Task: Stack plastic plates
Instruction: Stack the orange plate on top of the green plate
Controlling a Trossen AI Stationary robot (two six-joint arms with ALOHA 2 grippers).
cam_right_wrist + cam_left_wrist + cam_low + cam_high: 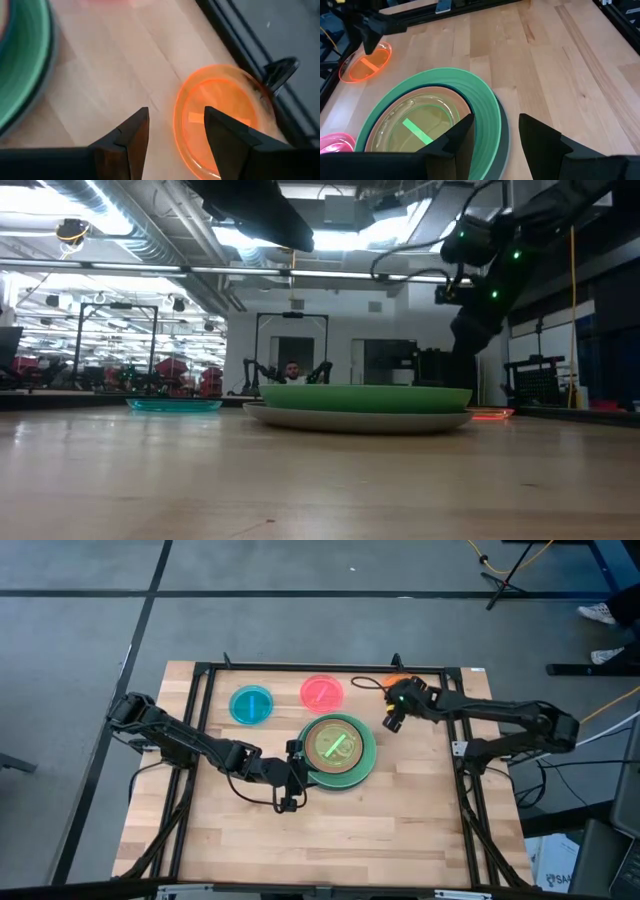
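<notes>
High cam overhead; low at table level; wrists close on plates (340, 750)

text: none legible | labels: none | numbers: none | signs: none

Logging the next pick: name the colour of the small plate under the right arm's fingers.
Translucent orange plate, with a paler strip at its centre; it shows best in the right wrist view.

Even, fairly bright light from above falls on the table (400, 830), with only soft shadows under the arms. In the low view, ceiling lights (330, 240) glare white and the near tabletop is blurred. In the right wrist view the orange plate (225, 115) and the wood are smeared by blur.
</notes>
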